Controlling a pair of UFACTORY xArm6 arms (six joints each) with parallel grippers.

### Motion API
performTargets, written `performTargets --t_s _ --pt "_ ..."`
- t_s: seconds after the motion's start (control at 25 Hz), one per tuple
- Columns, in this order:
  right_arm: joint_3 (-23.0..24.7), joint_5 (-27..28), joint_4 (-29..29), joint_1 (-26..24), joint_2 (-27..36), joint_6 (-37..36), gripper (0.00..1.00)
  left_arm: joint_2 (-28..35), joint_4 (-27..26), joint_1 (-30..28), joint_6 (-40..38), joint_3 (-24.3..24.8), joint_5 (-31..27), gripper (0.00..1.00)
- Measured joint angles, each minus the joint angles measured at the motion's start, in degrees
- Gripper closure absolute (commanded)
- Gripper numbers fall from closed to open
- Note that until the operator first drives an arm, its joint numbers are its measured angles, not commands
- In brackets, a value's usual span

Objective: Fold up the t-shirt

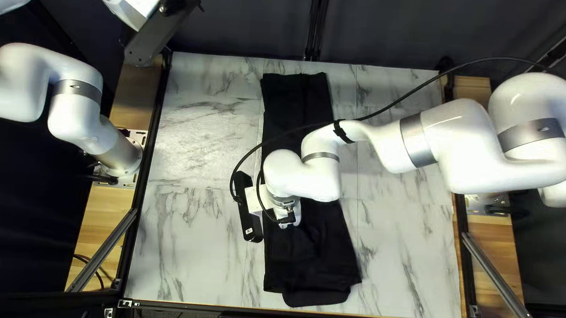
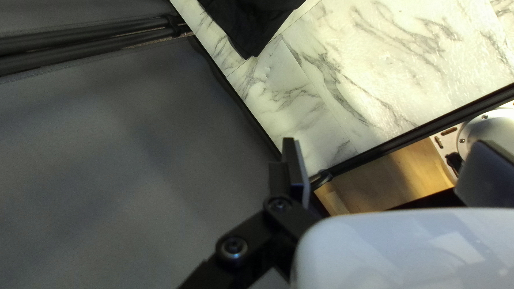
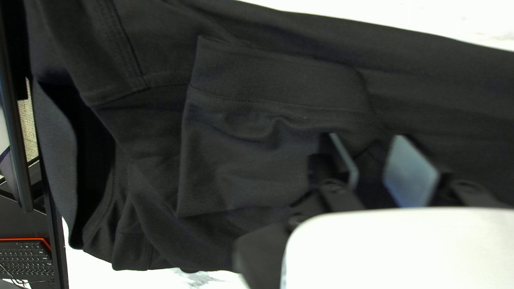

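Fingers (image 3: 409,171) of my right gripper (image 1: 248,206) are a little way apart, right over the black shirt (image 1: 314,241), and hold nothing. I can't tell if the tips touch the cloth.

The shirt lies on the white table (image 1: 192,226) in a long, thin strip. Its near end is wide, with a round flap (image 1: 316,299) that pokes out close to the table's near edge. Next to that end, there is a dark hole in the cloth and some soft, bumpy folds. Then comes a sleeve end with a ribbed cuff (image 3: 278,80), lying flat on top of the shirt by the right gripper. The strip gets thinner as it runs to its far end, close to the table's far edge.

Left of that far end, my left gripper (image 1: 166,21) is up high, well apart from the shirt. It is wide open and holds nothing. Behind the shirt and table hangs a dark curtain (image 1: 240,16).
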State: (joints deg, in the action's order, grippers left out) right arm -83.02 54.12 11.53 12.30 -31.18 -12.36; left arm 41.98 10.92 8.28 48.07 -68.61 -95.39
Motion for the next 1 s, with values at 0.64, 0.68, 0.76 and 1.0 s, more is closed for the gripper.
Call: performTargets --t_s 0.64,0.68,0.76,1.0 --pt "11.3 -9.0 -9.1 2.7 7.6 13.3 1.00 0.0 0.0 0.0 0.0 0.0 0.0 0.00" --pt "12.2 -9.7 -10.7 3.0 8.5 15.2 1.00 0.0 0.0 0.0 0.0 0.0 0.0 0.00" --pt "13.3 -10.4 -13.3 3.4 9.8 18.2 1.00 0.0 0.0 0.0 0.0 0.0 0.0 0.00" --pt "13.8 -12.6 -17.8 3.9 9.4 22.7 0.51 0.0 0.0 0.0 0.0 0.0 0.0 0.00"
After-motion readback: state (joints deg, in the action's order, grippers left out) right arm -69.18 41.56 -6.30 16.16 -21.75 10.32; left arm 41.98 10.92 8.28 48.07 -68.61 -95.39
